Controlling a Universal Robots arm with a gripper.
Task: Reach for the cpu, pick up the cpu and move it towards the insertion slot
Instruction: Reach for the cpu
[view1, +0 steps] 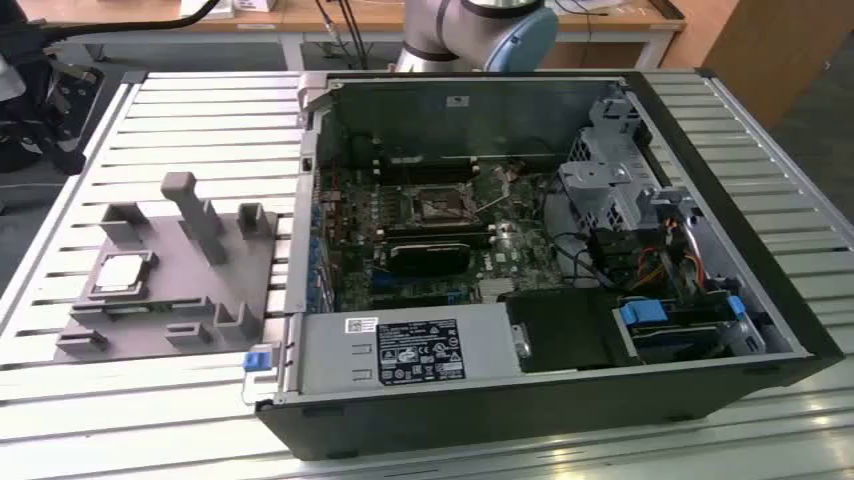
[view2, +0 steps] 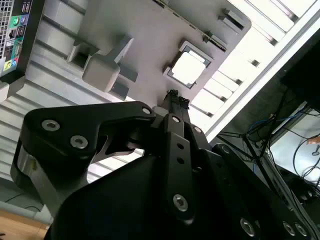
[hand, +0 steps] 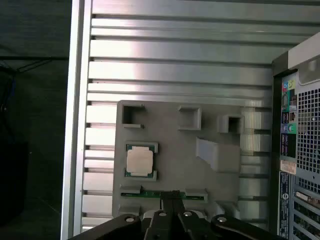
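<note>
A shiny slatted aluminium table (view1: 200, 120) bears an open black computer case (view1: 534, 410) and, at its nine o'clock in the exterior view, a matte grey plastic tray (view1: 200, 292). The cpu (view1: 120, 272), a flat silvery square, lies in a tray pocket, well apart from the dark square insertion slot (view1: 441, 205). The gripper (hand: 170, 194) hangs near the cpu, fingertips pinched together, empty.

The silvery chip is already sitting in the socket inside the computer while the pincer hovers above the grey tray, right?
No. The chip lies on the grey tray, beside the computer, as the exterior view shows. The pincer does hover above the tray.
</note>
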